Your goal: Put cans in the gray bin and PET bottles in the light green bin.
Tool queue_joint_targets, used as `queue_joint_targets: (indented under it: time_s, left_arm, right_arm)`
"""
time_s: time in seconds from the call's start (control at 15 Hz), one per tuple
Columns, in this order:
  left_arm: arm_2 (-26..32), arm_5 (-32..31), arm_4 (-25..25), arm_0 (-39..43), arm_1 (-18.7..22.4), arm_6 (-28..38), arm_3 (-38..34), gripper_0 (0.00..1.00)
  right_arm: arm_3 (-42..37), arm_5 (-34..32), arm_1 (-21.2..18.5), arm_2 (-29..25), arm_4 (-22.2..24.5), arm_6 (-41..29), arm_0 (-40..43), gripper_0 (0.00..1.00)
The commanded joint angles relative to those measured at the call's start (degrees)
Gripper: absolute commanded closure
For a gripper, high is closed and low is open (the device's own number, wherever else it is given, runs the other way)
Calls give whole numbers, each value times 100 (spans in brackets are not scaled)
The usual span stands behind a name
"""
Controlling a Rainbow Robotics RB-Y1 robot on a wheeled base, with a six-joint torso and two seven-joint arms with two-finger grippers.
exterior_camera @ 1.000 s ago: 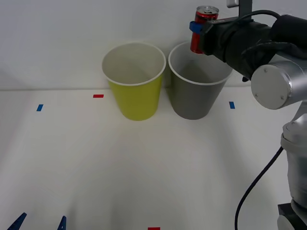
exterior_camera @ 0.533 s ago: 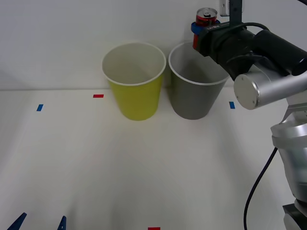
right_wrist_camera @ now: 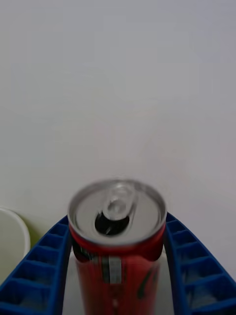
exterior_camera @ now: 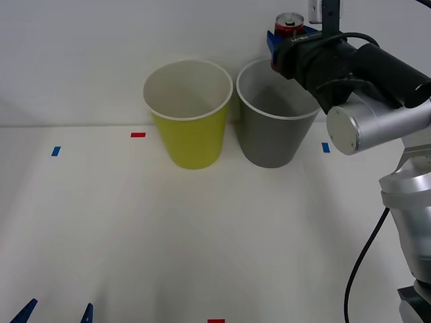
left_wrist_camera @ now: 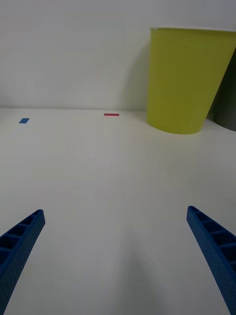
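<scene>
The right gripper (exterior_camera: pixel 281 42) is letting go of the red can (exterior_camera: pixel 289 27) above the gray bin's (exterior_camera: pixel 273 138) far rim, so releasing here risks it glancing off outside.

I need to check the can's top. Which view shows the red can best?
The right wrist view: the small red drink can sits close up between the right gripper's blue fingers, silver top and tab visible. The front view shows it small.

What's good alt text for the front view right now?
The right gripper is letting go of an upright red can above the gray bin's far rim. The green bin stands beside it on the white table; the left gripper waits open at the near edge.
</scene>
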Motion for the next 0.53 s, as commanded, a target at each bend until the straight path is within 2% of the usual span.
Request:
queue_joint_targets:
  time_s: [0.07, 0.27, 0.53]
  left_arm:
    - [0, 0, 0, 0, 0, 0, 0, 0]
    - [0, 0, 0, 0, 0, 0, 0, 0]
    - [0, 0, 0, 0, 0, 0, 0, 0]
  right_arm:
    - [-8, -2, 245, 17, -82, -30, 8, 0]
    - [-219, -2, 333, 43, 24, 5, 193, 0]
    - [-1783, -11, -80, 315, -29, -65, 1652, 0]
